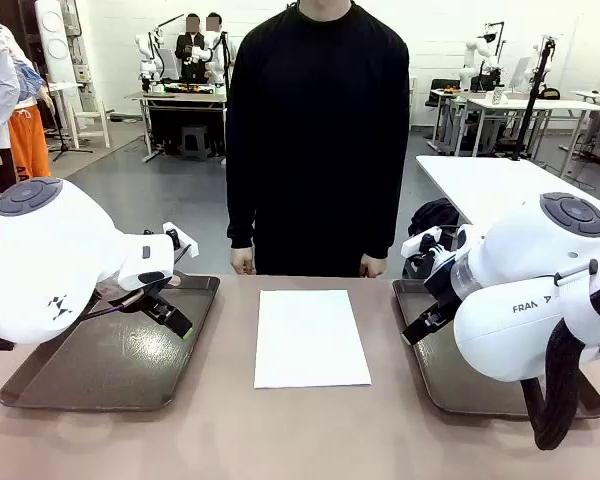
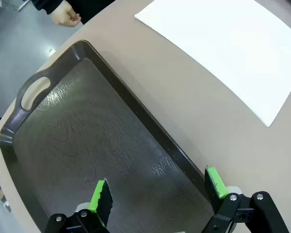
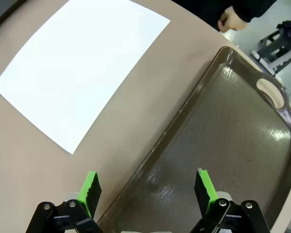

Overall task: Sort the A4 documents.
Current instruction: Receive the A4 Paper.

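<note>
The A4 documents (image 1: 312, 338) lie on the counter (image 1: 230, 440) between the left end effector (image 2: 157, 189) and the right end effector (image 3: 146, 187). Both are wide open and hold nothing. The trays (image 1: 110, 365) under them have no paper, so no sorting is done yet.

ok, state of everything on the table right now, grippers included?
left gripper: open, holding nothing.
right gripper: open, holding nothing.
A4 documents: flat on the table between the trays, in neither.
left tray: flat on the table, below the left gripper.
right tray: flat on the table, below the right gripper.
</note>
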You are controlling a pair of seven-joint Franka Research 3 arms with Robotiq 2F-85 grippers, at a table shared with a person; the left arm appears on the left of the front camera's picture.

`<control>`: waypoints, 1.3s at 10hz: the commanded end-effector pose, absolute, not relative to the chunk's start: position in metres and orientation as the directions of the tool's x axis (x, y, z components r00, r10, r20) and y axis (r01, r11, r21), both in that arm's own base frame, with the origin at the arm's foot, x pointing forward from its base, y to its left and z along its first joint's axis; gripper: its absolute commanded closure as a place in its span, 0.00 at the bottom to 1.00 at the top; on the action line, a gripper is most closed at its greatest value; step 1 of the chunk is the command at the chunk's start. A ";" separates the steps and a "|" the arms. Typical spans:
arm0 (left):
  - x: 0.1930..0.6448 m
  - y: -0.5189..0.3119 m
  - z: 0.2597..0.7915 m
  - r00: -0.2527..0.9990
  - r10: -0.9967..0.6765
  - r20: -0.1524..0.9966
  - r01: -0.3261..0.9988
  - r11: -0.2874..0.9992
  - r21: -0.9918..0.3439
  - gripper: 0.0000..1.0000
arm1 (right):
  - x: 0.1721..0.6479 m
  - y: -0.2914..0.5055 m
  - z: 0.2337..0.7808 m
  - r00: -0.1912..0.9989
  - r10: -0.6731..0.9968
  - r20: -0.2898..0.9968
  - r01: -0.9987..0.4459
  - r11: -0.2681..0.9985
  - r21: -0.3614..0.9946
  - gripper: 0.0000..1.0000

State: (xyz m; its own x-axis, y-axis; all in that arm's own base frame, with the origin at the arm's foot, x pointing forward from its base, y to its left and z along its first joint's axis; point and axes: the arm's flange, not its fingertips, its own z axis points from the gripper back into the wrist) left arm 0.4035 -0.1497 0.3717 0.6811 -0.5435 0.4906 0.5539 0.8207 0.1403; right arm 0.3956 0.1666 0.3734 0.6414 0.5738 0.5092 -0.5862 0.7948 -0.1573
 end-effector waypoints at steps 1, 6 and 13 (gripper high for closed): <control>0.403 -0.150 0.372 0.681 -0.544 0.491 0.554 0.821 0.140 0.00 | 0.396 0.167 0.373 0.641 0.574 0.509 -0.586 0.795 -0.157 0.00; 0.403 -0.150 0.372 0.681 -0.544 0.491 0.554 0.821 0.140 0.00 | 0.396 0.167 0.373 0.641 0.574 0.509 -0.586 0.795 -0.157 0.00; 0.403 -0.150 0.372 0.681 -0.544 0.491 0.554 0.821 0.140 0.00 | 0.396 0.167 0.373 0.641 0.574 0.509 -0.586 0.795 -0.157 0.00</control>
State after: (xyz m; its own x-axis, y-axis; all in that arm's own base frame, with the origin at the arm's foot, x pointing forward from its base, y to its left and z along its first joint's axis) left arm 0.4034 -0.1499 0.3717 0.6810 -0.5437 0.4906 0.5541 0.8206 0.1403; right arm 0.3956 0.1666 0.3734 0.6412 0.5742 0.5091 -0.5863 0.7946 -0.1577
